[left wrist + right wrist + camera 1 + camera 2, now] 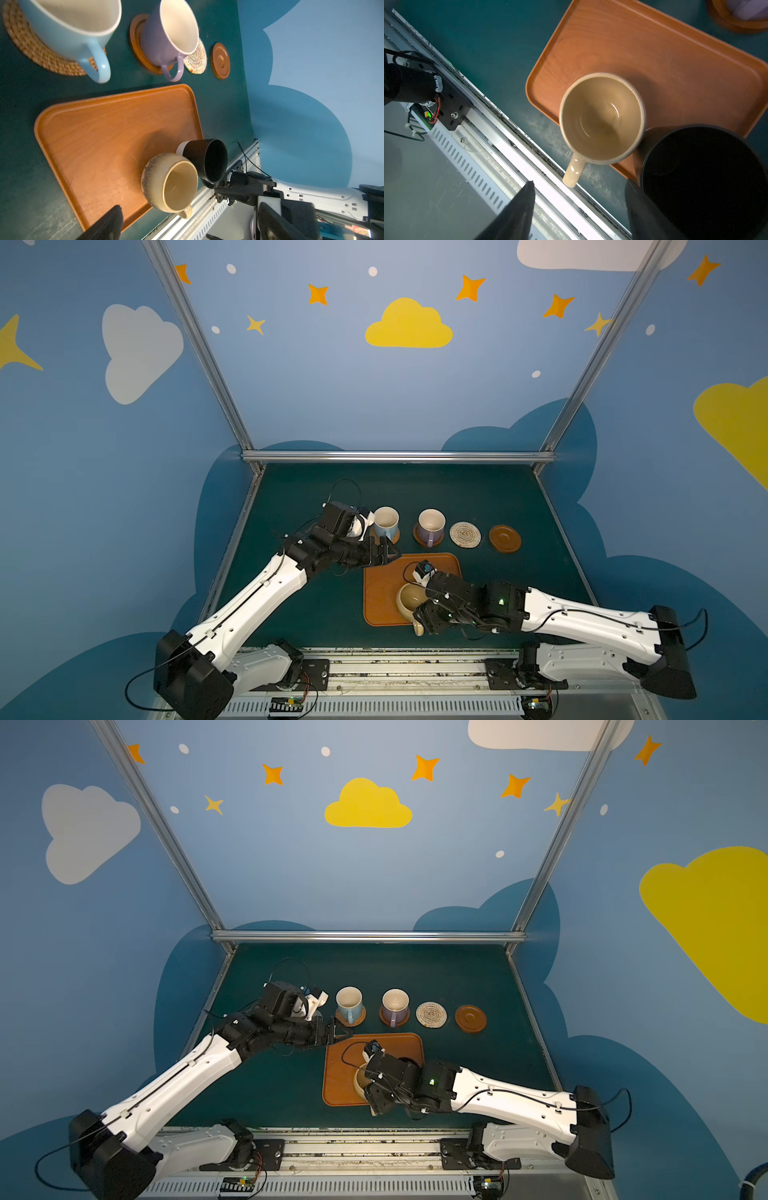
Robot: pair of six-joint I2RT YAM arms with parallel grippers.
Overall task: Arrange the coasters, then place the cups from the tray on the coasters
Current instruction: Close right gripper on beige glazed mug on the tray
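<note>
Glazed yellow-beige ceramic: the squat cup [602, 118] stands upright at the near edge of the tray [654, 52], close against the black cup [704, 182]. Its handle [574, 172] overhangs the rim and points straight at the right end effector [580, 185]. That end effector's fingers stand partly spread to either side of the handle's tip, and we see no contact. We judge that the handle's long axis runs along the line of approach, so closing would catch it across its narrow width.

The left end effector [392, 554] hovers fully spread by the tray's far left corner, so the right arm is the nearer. On the worktop [478, 497] the spiral rope coaster [465, 534] and a brown wooden coaster [504, 538] lie bare. The light blue cup [386, 521] and lavender cup [431, 524] already sit on coasters.
</note>
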